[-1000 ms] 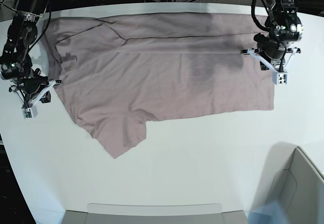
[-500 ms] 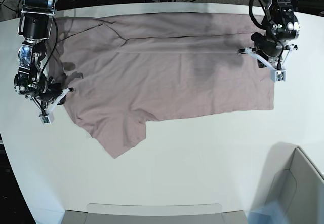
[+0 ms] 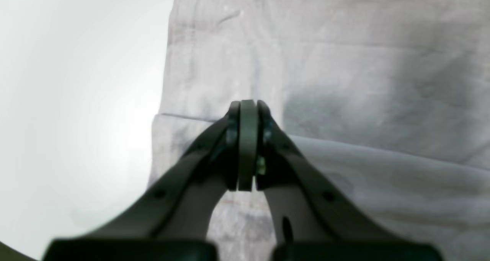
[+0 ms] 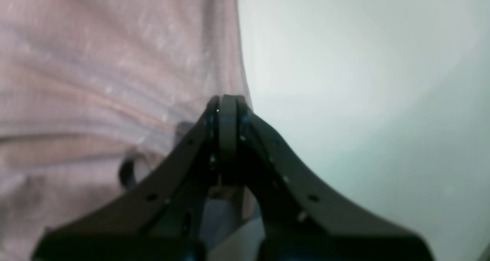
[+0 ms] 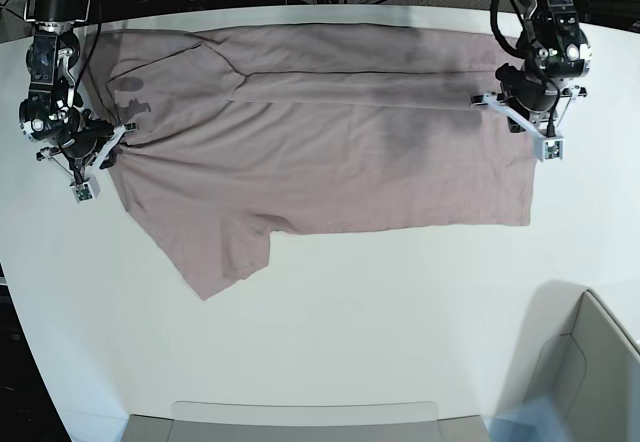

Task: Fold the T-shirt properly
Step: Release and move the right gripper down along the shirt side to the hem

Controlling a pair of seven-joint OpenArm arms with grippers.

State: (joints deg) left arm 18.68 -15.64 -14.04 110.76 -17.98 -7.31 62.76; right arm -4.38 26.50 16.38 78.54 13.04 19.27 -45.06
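Your left gripper (image 5: 527,122), right of frame, is shut and holds no cloth, and your right gripper (image 5: 100,154), far left, is at the left edge of the wrinkled dusty-pink cotton T-shirt (image 5: 320,152), which is spread across the upper white table (image 5: 380,332). Grip the shirt with both, lift evenly and keep the cloth taut between them so the fold lands straight.

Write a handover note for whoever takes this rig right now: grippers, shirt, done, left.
Left gripper: jaws shut, over the pink T-shirt near its hem-side edge; no cloth visibly pinched.
Right gripper: jaws shut at the shirt's opposite edge; a grip cannot be confirmed.
T-shirt: spread on the white table, far long edge already folded over, one sleeve sticking out toward the near side.
Left: tuck that sleeve, fold the near side, then fold crosswise.
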